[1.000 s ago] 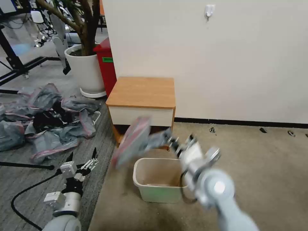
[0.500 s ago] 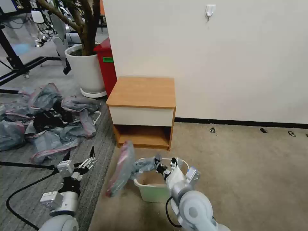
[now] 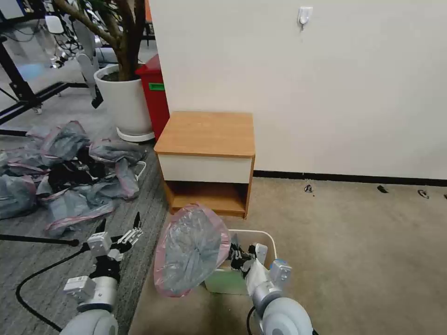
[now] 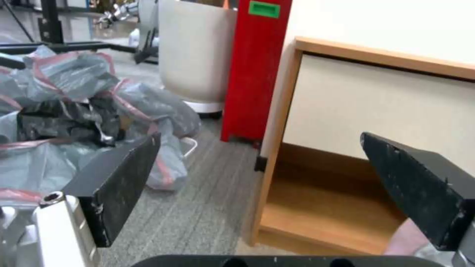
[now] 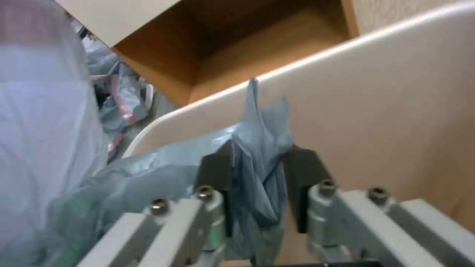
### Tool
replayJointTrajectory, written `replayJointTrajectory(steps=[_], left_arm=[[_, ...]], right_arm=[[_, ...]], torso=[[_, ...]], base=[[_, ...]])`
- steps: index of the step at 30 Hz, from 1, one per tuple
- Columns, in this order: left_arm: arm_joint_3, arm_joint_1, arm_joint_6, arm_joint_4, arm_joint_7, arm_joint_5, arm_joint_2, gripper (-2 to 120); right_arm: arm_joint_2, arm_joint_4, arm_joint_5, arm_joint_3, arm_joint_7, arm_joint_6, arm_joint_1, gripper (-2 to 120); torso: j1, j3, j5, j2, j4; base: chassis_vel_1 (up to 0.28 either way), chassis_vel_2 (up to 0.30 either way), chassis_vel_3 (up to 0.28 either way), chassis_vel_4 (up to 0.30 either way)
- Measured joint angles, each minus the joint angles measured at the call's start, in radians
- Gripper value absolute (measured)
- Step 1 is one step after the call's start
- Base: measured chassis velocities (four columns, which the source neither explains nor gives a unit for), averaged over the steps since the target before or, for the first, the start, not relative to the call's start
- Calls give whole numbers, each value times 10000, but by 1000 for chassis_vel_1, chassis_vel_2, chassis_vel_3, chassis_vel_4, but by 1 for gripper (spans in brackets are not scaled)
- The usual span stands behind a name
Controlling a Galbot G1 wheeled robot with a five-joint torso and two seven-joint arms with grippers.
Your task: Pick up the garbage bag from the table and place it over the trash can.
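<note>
The garbage bag (image 3: 191,249), grey and crinkly with a pink rim, billows wide over the left end of the cream trash can (image 3: 271,242) on the floor. My right gripper (image 3: 237,256) is low inside the can's mouth, shut on a bunched corner of the bag. The right wrist view shows both fingers (image 5: 218,167) pinching the grey plastic (image 5: 259,141) between them, in front of the can's inner wall (image 5: 376,92). The table (image 3: 207,132), a small wooden nightstand, stands just behind the can with a bare top. My left gripper (image 3: 118,232) hovers open over the grey carpet to the left, fingers (image 4: 118,178) wide apart.
A heap of similar grey-pink bags (image 3: 70,172) lies on the carpet at left. A white plant pot (image 3: 123,100) and a red bin (image 3: 156,93) stand behind the table's left side. The wall runs right behind the table. Beige floor opens to the right of the can.
My right arm dropped from in front of the table down into the can, pulling back toward me. The bag came along and spread from a narrow strip into a wide balloon. The left arm barely moved.
</note>
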Motion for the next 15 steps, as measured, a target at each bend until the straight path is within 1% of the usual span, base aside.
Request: replayJointTrajectory(steps=[1,2,3,4,6,7,10,11,12,15], left_arm=[[22,3,0,0,10,7,0,100],[37,5,0,1,17,13,0,100],[37,5,0,1,17,13,0,100],[51,7,0,1,26,25,0,100],[84,8,-31,2,99,229,-3,100],[84,8,-31,2,99,229,-3,100],[126,-9,-78,16,217,407,3,100],[144,-24,-83,20,229,424,4,100],[144,-24,-83,20,229,424,4,100],[225,-37,-103,-49,270,451,16,100]], right_arm=[[-79,41,-175,17,-12,3,-33,32],[-132,90,-238,37,-14,5,-56,34],[-132,90,-238,37,-14,5,-56,34],[-177,152,-273,65,-16,5,-81,38],[-301,316,-404,206,-15,6,-177,50],[-301,316,-404,206,-15,6,-177,50],[-367,406,-550,340,-5,6,-226,65],[-368,406,-598,381,4,5,-226,68],[-368,406,-598,381,4,5,-226,68],[-398,484,-732,588,39,-1,-227,84]], torso=[[0,0,0,0,0],[0,0,1,0,0],[0,0,1,0,0],[0,0,0,0,0],[0,0,0,0,0],[0,0,0,0,0],[0,0,0,0,0],[0,0,1,0,0],[0,0,1,0,0],[0,1,0,0,0]], base=[[0,0,0,0],[0,0,0,0],[0,0,0,0],[0,0,0,0],[0,0,0,0],[0,0,0,0],[0,0,0,0],[0,0,0,0],[0,0,0,0],[0,0,0,0]])
